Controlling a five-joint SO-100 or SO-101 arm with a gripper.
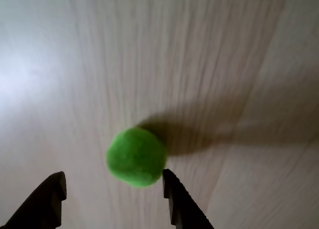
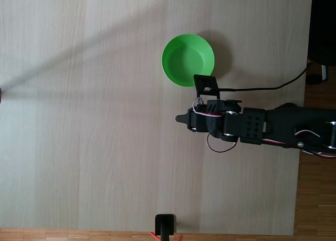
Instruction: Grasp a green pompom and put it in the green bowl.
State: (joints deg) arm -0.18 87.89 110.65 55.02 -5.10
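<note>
Approach step: gripper (image 1: 113, 181) fingers spread, green pompom (image 1: 136, 156) on the table (image 1: 75, 64) just ahead between them; we judge advancing, closing, then carrying to green bowl (image 2: 188, 60) comes next.

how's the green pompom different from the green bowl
The small fuzzy green pompom is a solid ball with a matte, fibrous surface; the round green plastic bowl is smooth-walled, hollow and open on top. In the wrist view the pompom lies just ahead of the open gripper; in the fixed view the bowl sits beside the arm. Both are bright green and rest on the pale wooden table.
</note>
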